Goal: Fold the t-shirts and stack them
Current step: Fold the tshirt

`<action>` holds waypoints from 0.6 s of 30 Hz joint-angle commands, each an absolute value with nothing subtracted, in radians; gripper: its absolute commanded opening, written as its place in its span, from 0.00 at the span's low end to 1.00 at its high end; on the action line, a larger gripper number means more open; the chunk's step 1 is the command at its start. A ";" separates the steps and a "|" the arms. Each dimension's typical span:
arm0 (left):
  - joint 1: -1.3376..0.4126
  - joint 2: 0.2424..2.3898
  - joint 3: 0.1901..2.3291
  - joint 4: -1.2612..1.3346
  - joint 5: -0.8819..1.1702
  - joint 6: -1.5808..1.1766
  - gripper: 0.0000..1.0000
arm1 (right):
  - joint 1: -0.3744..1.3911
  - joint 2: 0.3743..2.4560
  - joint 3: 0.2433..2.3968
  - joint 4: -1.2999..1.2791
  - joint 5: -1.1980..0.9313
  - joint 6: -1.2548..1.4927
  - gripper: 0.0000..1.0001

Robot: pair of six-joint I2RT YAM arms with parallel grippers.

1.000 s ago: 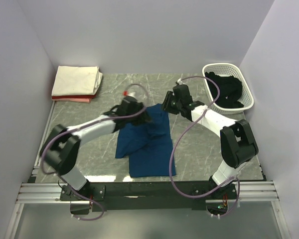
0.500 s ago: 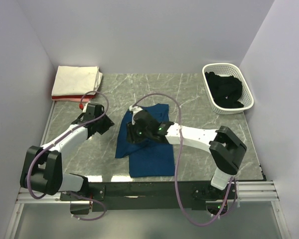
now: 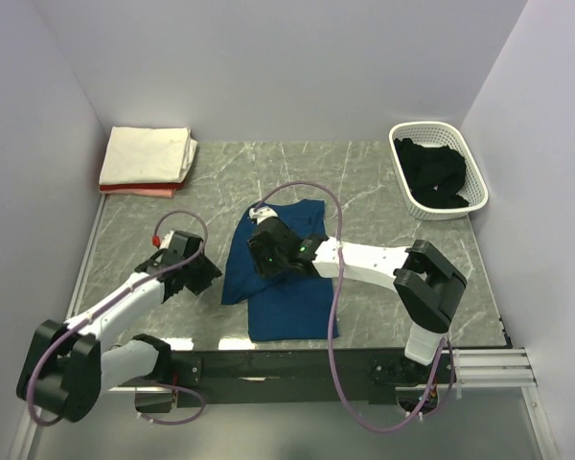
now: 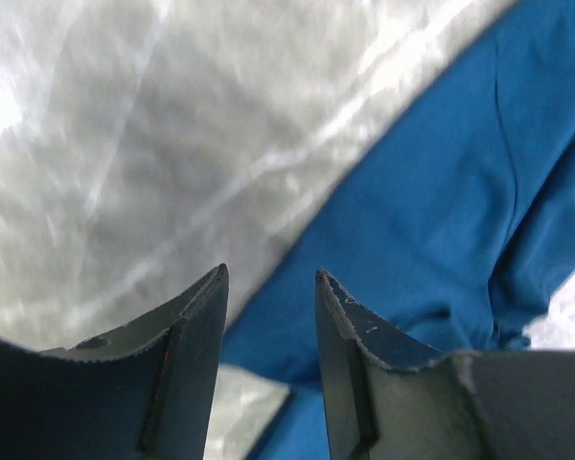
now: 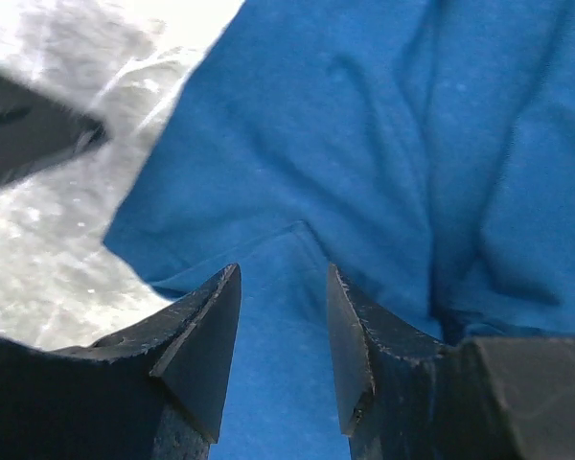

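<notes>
The navy blue t-shirt lies rumpled and partly folded in the middle of the bench. Our left claw hangs at its left edge and our right claw over its far-left part, both with jaws partly apart and nothing between them. We judge the cloth light, limp and quick to bunch, so we would pinch a hem or corner through every layer, not the open middle.

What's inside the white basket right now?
A crumpled black t-shirt fills the basket. Whether anything more lies beneath it cannot be seen, as the black cloth covers the bottom.
</notes>
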State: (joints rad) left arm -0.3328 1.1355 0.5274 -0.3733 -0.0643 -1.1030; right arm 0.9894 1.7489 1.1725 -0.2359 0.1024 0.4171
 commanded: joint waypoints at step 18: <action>-0.623 1.022 0.433 -0.526 -0.181 -1.483 0.49 | 0.962 1.816 1.262 -0.262 0.058 0.362 0.39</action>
State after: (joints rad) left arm -0.6052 1.0203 0.4431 -0.5362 -0.1707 -1.4216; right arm 0.9676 1.8030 1.2129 -0.2703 0.0769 0.3729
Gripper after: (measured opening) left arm 0.488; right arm 0.400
